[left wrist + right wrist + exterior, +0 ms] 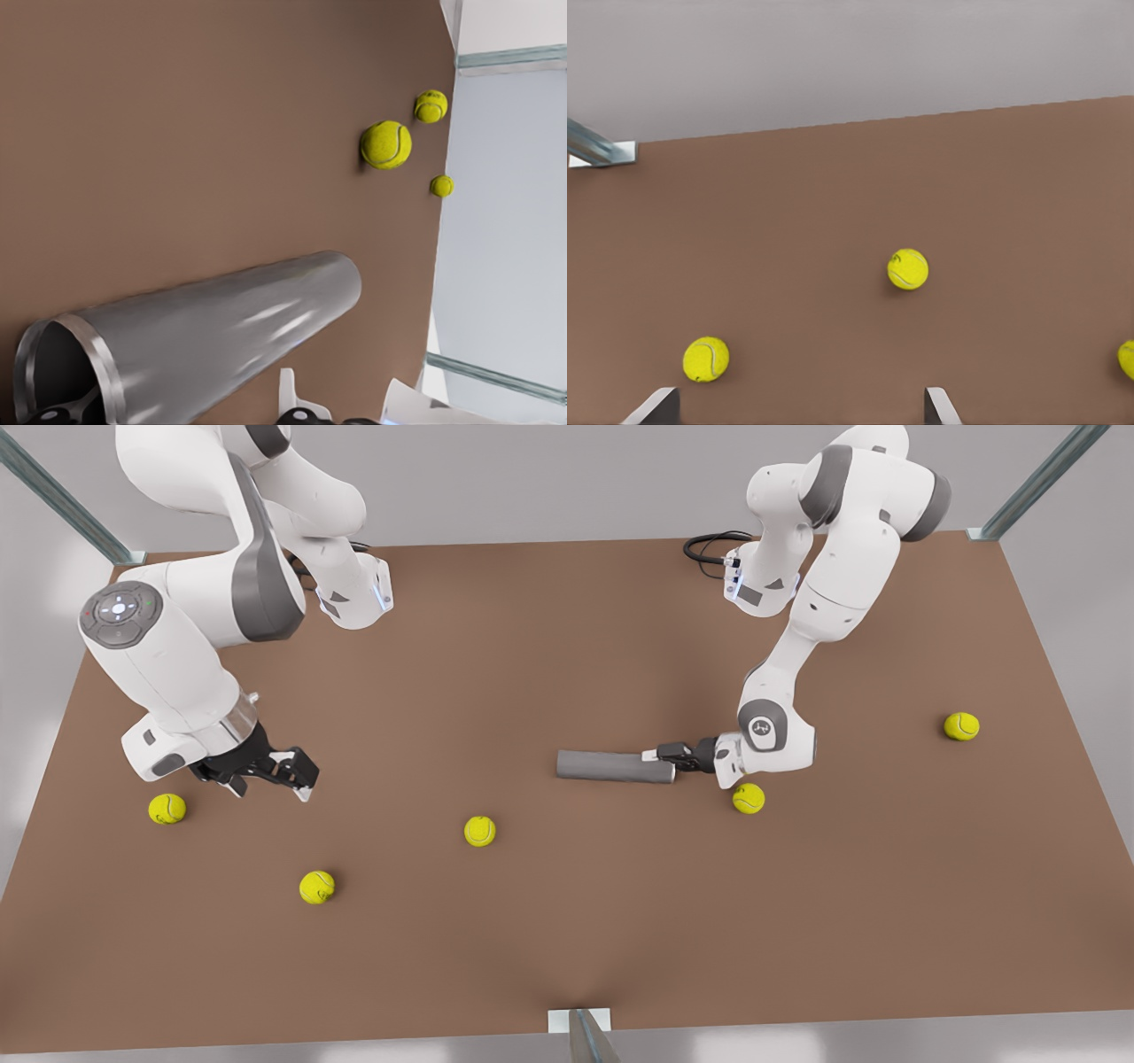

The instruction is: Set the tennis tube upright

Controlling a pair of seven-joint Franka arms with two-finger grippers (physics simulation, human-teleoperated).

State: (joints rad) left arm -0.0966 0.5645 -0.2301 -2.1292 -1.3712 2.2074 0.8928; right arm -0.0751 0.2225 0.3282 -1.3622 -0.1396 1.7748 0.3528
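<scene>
The tennis tube (615,767) lies flat on the brown bench (567,921), near the middle, its hollow end turned toward the front view's right. Your left claw (664,754) is at that open end — in the left wrist view one finger reaches inside the mouth and the other sits outside the wall, so it looks pinched on the rim, though you cannot see firm contact from here.

To do this step well, confirm the pinch before you lift. Then swing the wrist so the closed end stays on the bench as a pivot and the hollow end rises — a slow arc, not a straight pull, or the smooth metal may slip. Mind the tennis ball (748,798) just beside the left wrist; it could roll if nudged.

Your right claw (282,773) waits well apart at the front view's left, fingers spread and holding nothing, near another tennis ball (166,809). Let go only once the tube stands square.
</scene>
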